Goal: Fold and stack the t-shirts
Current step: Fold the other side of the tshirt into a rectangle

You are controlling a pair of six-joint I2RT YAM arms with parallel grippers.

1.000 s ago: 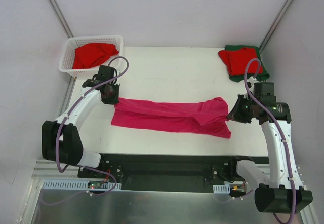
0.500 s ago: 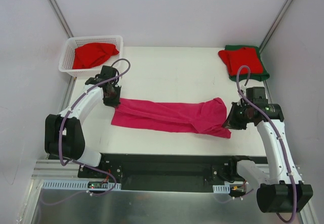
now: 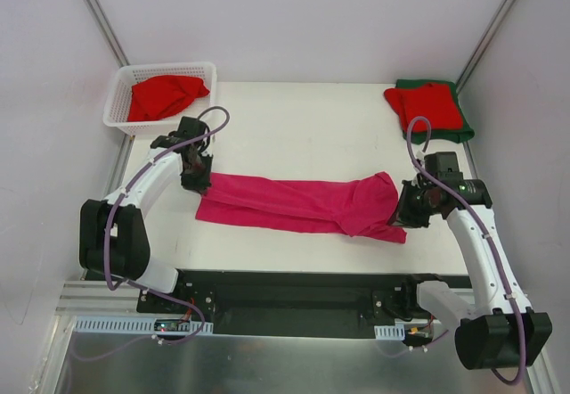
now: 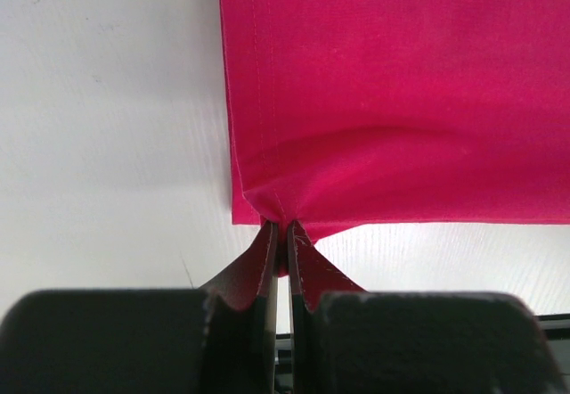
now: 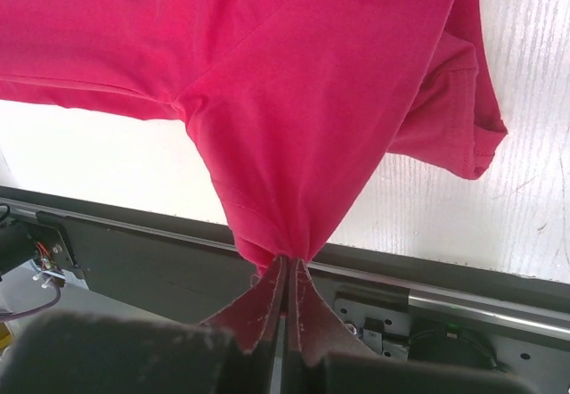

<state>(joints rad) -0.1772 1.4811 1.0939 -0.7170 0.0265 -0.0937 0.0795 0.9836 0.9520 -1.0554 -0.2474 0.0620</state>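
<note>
A magenta-pink t-shirt (image 3: 298,203) lies stretched left to right across the table, folded lengthwise into a long band. My left gripper (image 3: 199,183) is shut on its left hem corner (image 4: 278,218), the cloth pinched between the jaws. My right gripper (image 3: 403,213) is shut on a bunch of the same shirt (image 5: 294,189) at its right end, lifting that end off the table. A folded red t-shirt (image 3: 425,106) rests on a dark green t-shirt (image 3: 461,129) at the back right. Another red t-shirt (image 3: 163,95) lies crumpled in the basket.
A white lattice basket (image 3: 122,107) stands at the back left corner. The table's near edge and a black rail (image 5: 463,300) lie just below my right gripper. Grey walls close in the sides and back.
My right gripper has moved left and toward the near edge with the shirt's right end. The left gripper has crept slightly toward the near edge, still holding the hem.
</note>
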